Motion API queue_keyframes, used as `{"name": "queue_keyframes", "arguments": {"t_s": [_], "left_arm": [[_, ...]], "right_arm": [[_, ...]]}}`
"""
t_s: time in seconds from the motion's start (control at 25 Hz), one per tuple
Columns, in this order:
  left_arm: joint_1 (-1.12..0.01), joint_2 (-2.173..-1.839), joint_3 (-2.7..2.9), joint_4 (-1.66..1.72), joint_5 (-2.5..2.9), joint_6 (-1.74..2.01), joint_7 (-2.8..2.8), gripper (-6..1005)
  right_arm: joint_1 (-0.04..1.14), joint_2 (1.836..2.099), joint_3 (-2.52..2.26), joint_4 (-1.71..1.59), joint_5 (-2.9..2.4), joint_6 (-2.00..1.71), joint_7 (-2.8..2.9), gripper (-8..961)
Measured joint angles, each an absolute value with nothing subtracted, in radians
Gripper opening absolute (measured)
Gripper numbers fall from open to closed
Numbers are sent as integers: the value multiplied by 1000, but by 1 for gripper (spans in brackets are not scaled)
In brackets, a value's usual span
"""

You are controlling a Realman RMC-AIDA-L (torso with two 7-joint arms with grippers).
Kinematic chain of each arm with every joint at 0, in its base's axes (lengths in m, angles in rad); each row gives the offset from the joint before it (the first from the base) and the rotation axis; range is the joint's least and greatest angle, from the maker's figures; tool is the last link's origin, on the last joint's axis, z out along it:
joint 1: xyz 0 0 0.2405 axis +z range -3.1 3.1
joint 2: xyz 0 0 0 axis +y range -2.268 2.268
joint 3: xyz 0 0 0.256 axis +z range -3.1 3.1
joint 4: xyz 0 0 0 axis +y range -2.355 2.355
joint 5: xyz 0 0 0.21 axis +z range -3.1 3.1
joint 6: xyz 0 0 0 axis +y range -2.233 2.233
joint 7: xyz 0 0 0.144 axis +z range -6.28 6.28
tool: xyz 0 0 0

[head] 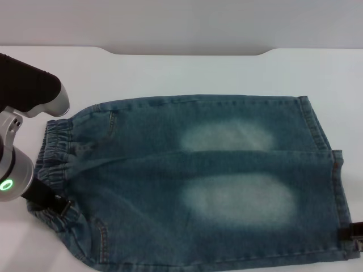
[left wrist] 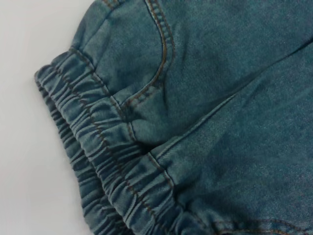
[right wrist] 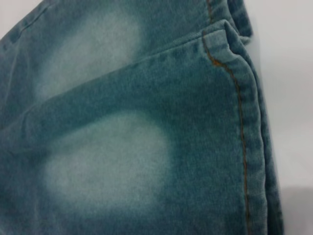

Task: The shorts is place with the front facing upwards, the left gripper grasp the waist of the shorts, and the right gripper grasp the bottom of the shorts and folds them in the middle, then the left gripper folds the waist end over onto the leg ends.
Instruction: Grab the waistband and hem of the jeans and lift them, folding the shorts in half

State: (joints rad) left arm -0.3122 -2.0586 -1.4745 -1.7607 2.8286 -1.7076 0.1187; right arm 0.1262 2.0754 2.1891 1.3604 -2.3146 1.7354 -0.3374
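The shorts (head: 193, 175) lie flat on the white table (head: 187, 71), front up, waist (head: 54, 156) toward the robot's left, the bottom of the shorts (head: 332, 181) toward its right. Two pale faded patches on the front. No brand, label or writing readable anywhere; only orange-brown stitching along pocket and hem.

Left gripper (head: 57, 205): at the near corner of the waist, black part touching the gathered elastic. Fingertips hidden against the denim; open or closed cannot be told.

Right gripper (head: 356, 232): only a black sliver at the picture's edge, beside the near hem. Mostly cut off; state cannot be told.

Near edge of the shorts is cut off in the head view.
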Motion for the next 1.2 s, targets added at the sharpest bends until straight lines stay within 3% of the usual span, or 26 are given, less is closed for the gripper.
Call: {"name": "queue_keyframes", "arguments": {"t_s": [0.96,1.2], "left_arm": [[-312,-2060,-1473,-1761,2827,-1706,120,35],[-310,-2060,-1473,-1760,2827,-1705,120,35]], "right_arm": [[151,2069,2181,1288,-2262,1731,-412,491],[156,2070,2188,1286,-2262,1733,-415,208]]}}
